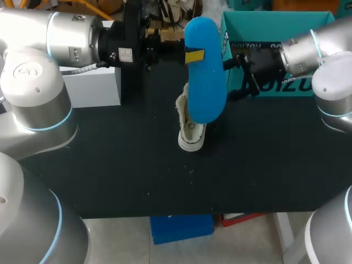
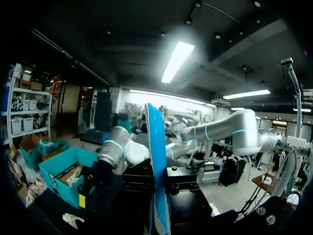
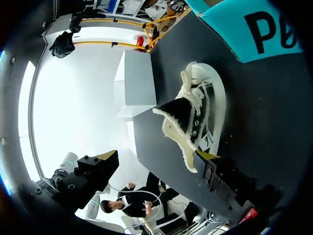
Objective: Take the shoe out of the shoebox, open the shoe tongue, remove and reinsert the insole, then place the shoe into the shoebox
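Observation:
A blue insole [image 1: 204, 82] hangs upright above the table's middle, and my left gripper [image 1: 193, 55] is shut on its upper part. In the left wrist view the insole [image 2: 156, 166] shows edge-on, straight ahead of the gripper. Below it a black shoe with white fleece lining and a white sole [image 1: 191, 132] rests on the dark table, its tongue pulled open [image 3: 193, 120]. My right gripper [image 1: 237, 76] is open just right of the insole and holds nothing; in its own view its fingers [image 3: 207, 155] stand wide apart, near the shoe. The teal shoebox [image 1: 275, 27] stands at the back right.
A white box [image 1: 91, 85] sits at the back left, under my left arm. The teal shoebox's wall [image 3: 249, 27] is close behind the shoe. The dark table top [image 1: 110, 165] reaches to the front edge.

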